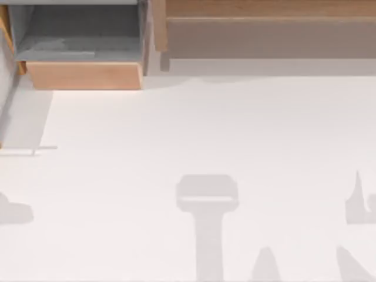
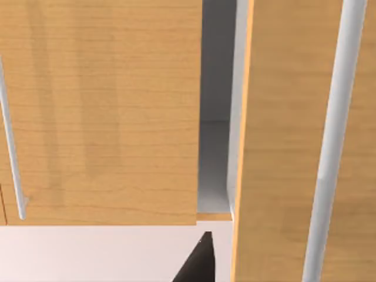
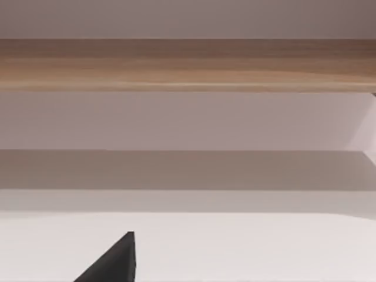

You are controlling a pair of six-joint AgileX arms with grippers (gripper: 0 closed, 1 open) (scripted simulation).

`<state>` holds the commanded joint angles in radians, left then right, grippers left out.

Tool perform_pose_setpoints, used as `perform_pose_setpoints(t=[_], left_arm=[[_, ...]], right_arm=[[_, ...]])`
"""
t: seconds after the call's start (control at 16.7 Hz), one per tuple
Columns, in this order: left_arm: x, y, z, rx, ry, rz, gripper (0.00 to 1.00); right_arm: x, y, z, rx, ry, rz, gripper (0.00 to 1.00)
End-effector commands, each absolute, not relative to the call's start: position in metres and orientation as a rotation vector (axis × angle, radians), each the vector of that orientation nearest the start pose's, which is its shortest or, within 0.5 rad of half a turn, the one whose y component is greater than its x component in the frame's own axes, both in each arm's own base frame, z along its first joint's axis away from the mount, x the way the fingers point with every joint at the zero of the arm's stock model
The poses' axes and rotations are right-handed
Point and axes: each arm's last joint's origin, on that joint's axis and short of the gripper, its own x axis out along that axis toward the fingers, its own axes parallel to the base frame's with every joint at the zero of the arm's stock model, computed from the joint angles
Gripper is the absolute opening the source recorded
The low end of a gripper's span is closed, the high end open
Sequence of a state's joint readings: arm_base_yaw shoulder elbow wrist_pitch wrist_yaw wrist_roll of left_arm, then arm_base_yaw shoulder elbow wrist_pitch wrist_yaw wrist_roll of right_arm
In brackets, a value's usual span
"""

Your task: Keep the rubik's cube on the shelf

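Top view: the shelf (image 1: 270, 36) is seen along the far edge of the desk (image 1: 194, 135), a long wooden ledge with a brownish-grey front face and a side post at its left end; only shadows of the arms fall on the desk near its front edge.
Box compartment: a grey-lined box (image 1: 82, 35) with a light-wood front stands beside the shelf, on the desk's left.
Left claw: a single dark fingertip (image 2: 197, 264) is seen in the left wrist view, with wooden cabinet panels (image 2: 100, 111) and a pale bar handle (image 2: 332, 147) ahead of it; whether it is open cannot be told, and nothing is seen held.
Right claw: a single dark fingertip (image 3: 114, 261) is seen in the right wrist view, with the shelf (image 3: 188, 64) ahead of and above it and bare desk between; its opening cannot be told, and nothing is seen held.
Rubik's cube: its place cannot be told from these views.
Handling (judged): a cube of this kind is expected to be light, rigid and smooth-faced; two opposite flat faces would best be gripped squarely, near mid-height.
Writing: no brand, label or text can be read.
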<state>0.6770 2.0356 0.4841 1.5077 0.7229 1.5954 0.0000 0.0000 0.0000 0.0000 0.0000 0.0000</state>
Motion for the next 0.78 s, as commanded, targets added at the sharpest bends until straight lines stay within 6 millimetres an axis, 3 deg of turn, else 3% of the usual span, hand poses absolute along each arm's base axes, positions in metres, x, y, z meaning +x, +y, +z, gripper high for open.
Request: perform_pose_setpoints(t=[0.12, 0.6, 0.78], left_arm=[[0.2451, 0.173, 0.0875, 1.556, 0.001, -0.037, 1.0], [0.2456, 0.1728, 0.0876, 1.557, -0.001, -0.038, 1.0], [0.2365, 0.1736, 0.0875, 1.557, 0.001, -0.036, 1.0]], right_arm=[[0.1057, -0.0012, 0.16, 0.0, 0.0, 0.0, 1.0], [0.1057, -0.0012, 0.16, 0.0, 0.0, 0.0, 1.0], [0.1057, -0.0012, 0.16, 0.0, 0.0, 0.0, 1.0]])
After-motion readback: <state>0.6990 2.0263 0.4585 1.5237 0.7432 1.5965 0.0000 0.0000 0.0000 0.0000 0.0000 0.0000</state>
